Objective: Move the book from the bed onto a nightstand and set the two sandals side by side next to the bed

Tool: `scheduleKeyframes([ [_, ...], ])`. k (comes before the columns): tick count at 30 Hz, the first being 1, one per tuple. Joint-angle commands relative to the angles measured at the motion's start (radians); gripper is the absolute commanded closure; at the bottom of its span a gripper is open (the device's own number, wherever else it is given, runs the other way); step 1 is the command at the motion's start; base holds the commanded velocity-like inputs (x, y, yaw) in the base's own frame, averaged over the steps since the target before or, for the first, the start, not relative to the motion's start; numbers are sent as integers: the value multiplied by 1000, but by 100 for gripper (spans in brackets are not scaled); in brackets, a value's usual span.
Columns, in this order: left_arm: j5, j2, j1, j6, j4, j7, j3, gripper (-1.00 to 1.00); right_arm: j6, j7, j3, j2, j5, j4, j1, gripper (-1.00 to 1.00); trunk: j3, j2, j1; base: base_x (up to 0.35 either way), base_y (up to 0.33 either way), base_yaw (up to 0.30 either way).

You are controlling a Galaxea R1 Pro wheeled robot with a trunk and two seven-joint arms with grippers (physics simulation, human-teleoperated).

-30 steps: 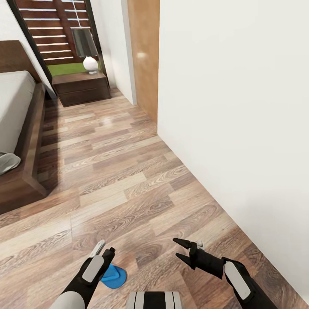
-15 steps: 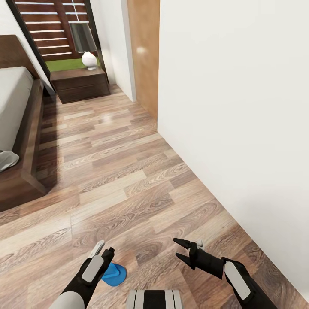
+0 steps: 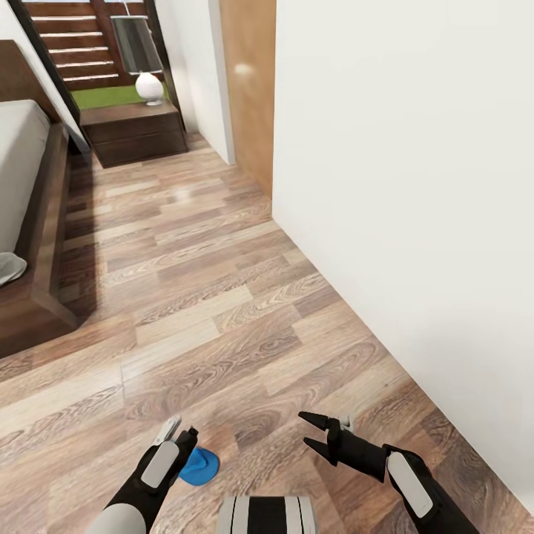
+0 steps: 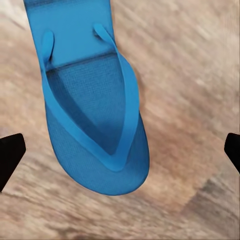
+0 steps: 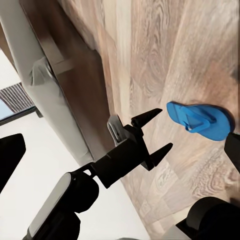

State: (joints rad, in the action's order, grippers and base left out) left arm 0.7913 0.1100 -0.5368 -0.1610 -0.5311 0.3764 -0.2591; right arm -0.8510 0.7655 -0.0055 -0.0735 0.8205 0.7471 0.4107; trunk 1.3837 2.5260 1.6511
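Sandal (image 3: 200, 466), bright blue, flat on the wood-plank floor (image 3: 222, 311) just ahead of the robot's base, sole down, thong straps up. Partly covered in the head view by the left end effector (image 3: 180, 432), hanging above its near edge, fingers spread, gripping nothing. Seen in the left wrist view as one flip-flop (image 4: 92, 107) centred between two dark fingertips (image 4: 10, 152) set wide apart, clear of it on both sides.

Left arm reaching forward and down, forearm black with a pale grey panel, wrist angled toward the floor. Right arm likewise stretched forward, forearm slanting in from the lower right. Right end effector (image 3: 314, 432) above bare floor, well apart from the sandal, its two pointed fingers parted, empty.

From the right wrist view: left end effector (image 5: 154, 132) in profile, fingers spread, sandal (image 5: 199, 120) lying just beyond it.

Bed (image 3: 26, 193) at far left, pale grey mattress on a dark frame. Nightstand (image 3: 132, 132) beyond it, a white-based lamp (image 3: 146, 70) on top. White wall (image 3: 415, 185) along the right.
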Motion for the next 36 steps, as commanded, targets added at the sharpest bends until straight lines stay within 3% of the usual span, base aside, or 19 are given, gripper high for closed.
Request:
scheduleKeyframes([
  [1, 6, 1, 0, -5, -3, 4, -5, -100, -5, 2, -1, 0, 2, 0, 0, -100, 5, 1, 0, 0, 0, 0],
  [5, 6, 1, 0, -5, -3, 4, -4, -100, -5, 2, -1, 0, 2, 0, 0, -100, 20, 1, 2, 0, 0, 0],
  [36, 7, 0, 1, -5, -2, 1, -6, -100, -5, 2, -1, 0, 2, 0, 0, -100, 20, 1, 2, 35, 0, 0],
])
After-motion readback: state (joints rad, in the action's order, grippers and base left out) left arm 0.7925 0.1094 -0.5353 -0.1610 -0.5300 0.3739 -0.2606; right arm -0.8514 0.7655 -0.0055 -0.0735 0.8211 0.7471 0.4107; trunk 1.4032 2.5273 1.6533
